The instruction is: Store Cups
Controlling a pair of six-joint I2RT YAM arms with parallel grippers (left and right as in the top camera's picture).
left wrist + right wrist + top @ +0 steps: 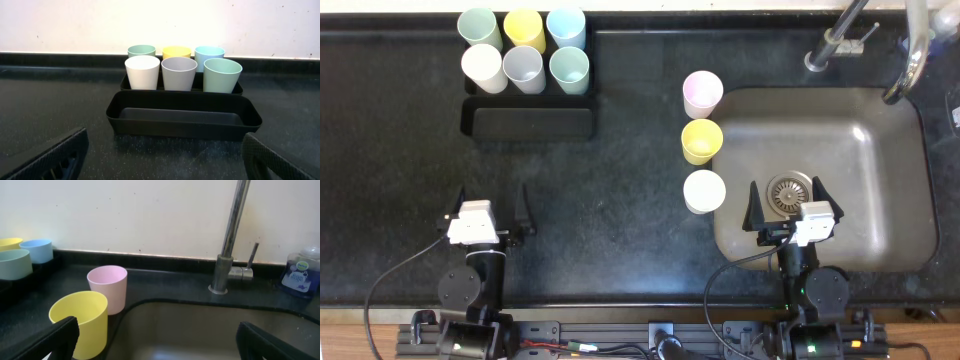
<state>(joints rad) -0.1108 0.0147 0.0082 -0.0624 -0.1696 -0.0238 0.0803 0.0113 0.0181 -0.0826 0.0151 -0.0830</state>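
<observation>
3 loose cups stand in a close line on the tabletop (620,220), just beside the sink's (880,100) left rim: pink cup (702,92) farthest from the arms, yellow cup (701,140) between, white cup (704,190) nearest. The black tray (528,123) sits well apart at far left, with 6 cups in its back section. Left pincer (492,195) and right pincer (786,190) both gape wide, holding nothing. The white cup looks best taken first: straddle its wall and lift straight up, sparing the yellow neighbour.
</observation>
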